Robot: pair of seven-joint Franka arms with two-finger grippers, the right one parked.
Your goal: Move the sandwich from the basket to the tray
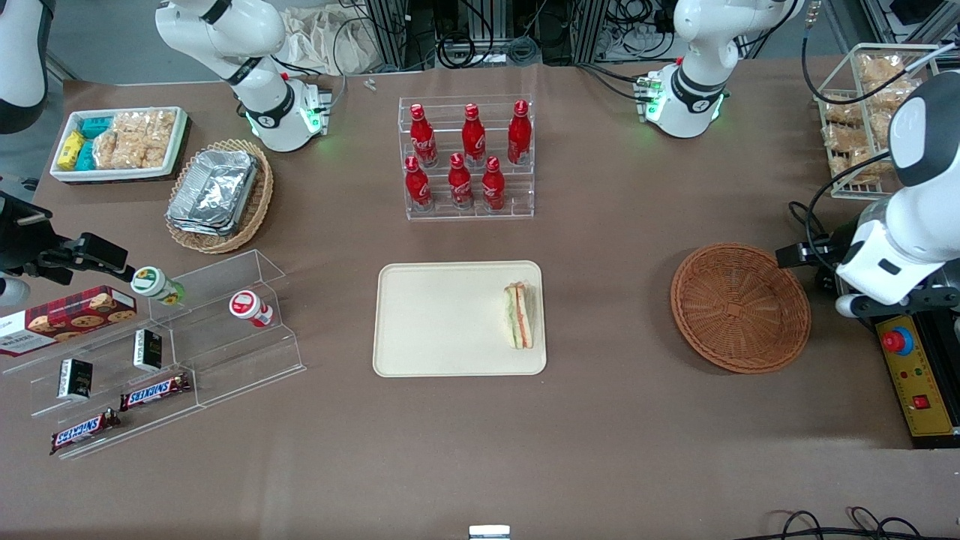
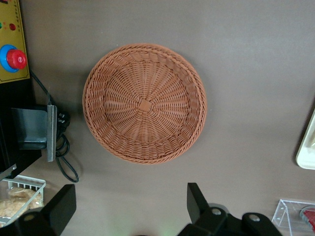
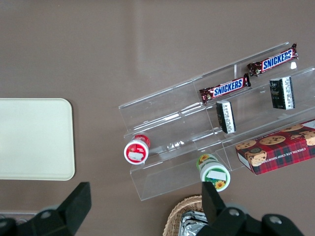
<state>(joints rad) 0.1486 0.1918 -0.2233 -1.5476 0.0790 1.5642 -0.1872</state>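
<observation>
Evenly and brightly lit from above, with only soft, short shadows. Sharp focus throughout; faint glare on the foil containers [image 1: 214, 191].

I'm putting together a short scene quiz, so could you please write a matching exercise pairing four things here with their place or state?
Things:
1. sandwich
2. basket
3. tray
4. pincer

Places or states:
A. empty, on the table toward the working arm's end
B. open, holding nothing, over the table beside the basket
C. lying on the tray, at the edge nearest the basket
D. flat on the table, nearer the front camera than the bottle rack

Pairs: 1-C, 2-A, 3-D, 4-B
</observation>
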